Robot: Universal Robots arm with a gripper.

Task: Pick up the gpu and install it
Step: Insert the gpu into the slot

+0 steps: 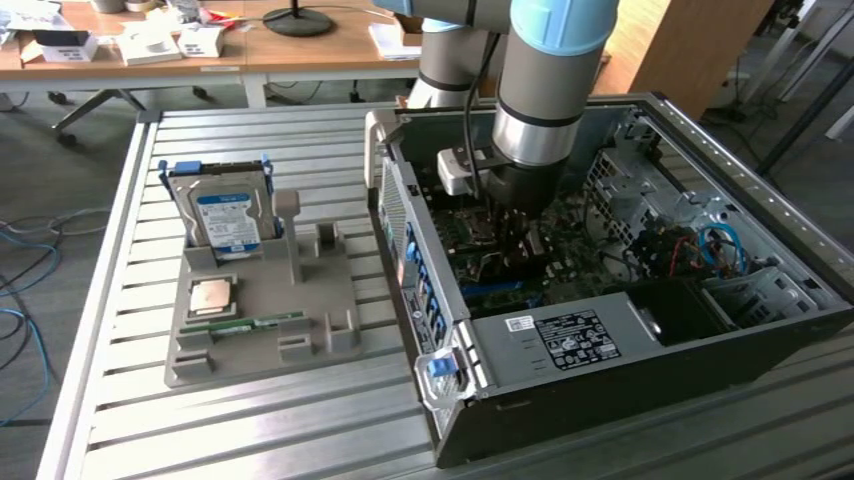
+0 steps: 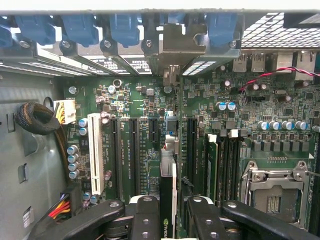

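The exterior view looks down from above at an angle, taking in the slatted table (image 1: 120, 330) and open computer case (image 1: 641, 330). The wrist view looks close along the gripper (image 2: 167, 210) at the motherboard (image 2: 150, 125), which both views share.

Slatted metal bench (image 1: 120, 330) in foreground, pale grey, ribs running across. Behind it, wooden desk (image 1: 287, 48) on white legs, littered with small white boxes (image 1: 150, 45) and papers. Round black lamp base (image 1: 298, 20) on desk top. Tall wooden panel (image 1: 694, 45) at exterior view's right. Grey carpet floor (image 1: 54, 160) beyond bench. Blue cables (image 1: 20, 250) loose on floor at exterior view's left. Even, diffuse light, soft shadows.
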